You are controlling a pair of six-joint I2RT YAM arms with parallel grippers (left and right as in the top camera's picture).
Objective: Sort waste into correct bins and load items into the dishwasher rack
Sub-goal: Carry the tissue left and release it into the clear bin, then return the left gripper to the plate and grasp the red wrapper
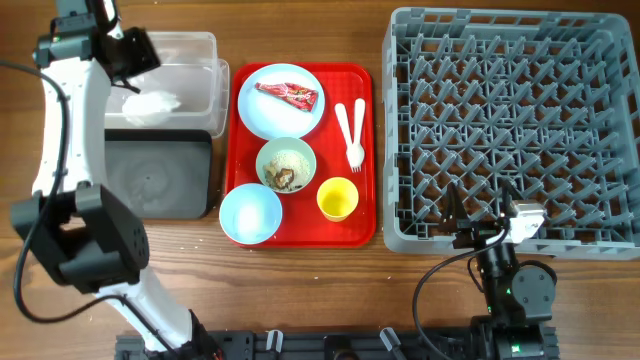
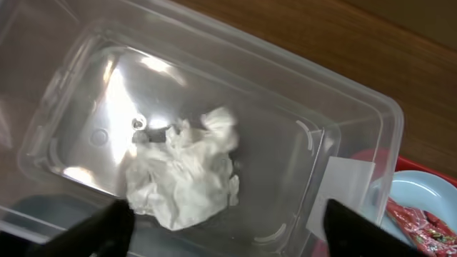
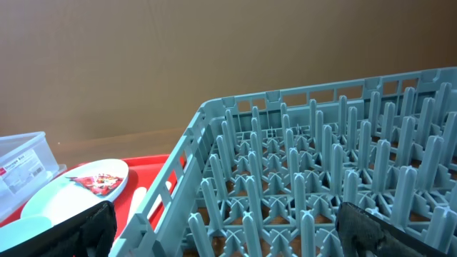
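1. Biggest thing first: the dishwasher rack (image 1: 500,17) sits straight ahead of the right tool (image 3: 228,228) with no dish in it. That tool hangs at the near edge, fingers spread wide, holding nothing.
2. The red tray (image 1: 300,228) lies off to the left of the right tool and carries all the dishes.
3. The clear tub (image 1: 205,48) is directly under the left tool (image 2: 228,225). Its fingers stand wide apart and grip nothing.
4. The black tray (image 1: 150,185) is beside the tub, back toward the left arm's base.
5. The white crumpled paper (image 2: 182,175) rests on the tub floor just below the open fingers. It is a rough ball with no clear long axis.
6. I judge the waste sorting is in hand, with the paper binned and loading not yet begun.
7. On the light blue plate (image 1: 262,118), right of the left tool, lies the red-and-white wrapper (image 1: 288,94). Its long axis runs across the plate, slightly slanted.
8. The next move looks like lifting clear of the tub wall, swinging right and pinching the wrapper across its narrow width.
9. The bowl of scraps (image 1: 286,165), the pale bowl (image 1: 250,213) and the yellow cup (image 1: 337,198) all stand mouth up.
10. The fork and spoon (image 1: 352,130) lie side by side, long axes running away from the arms.
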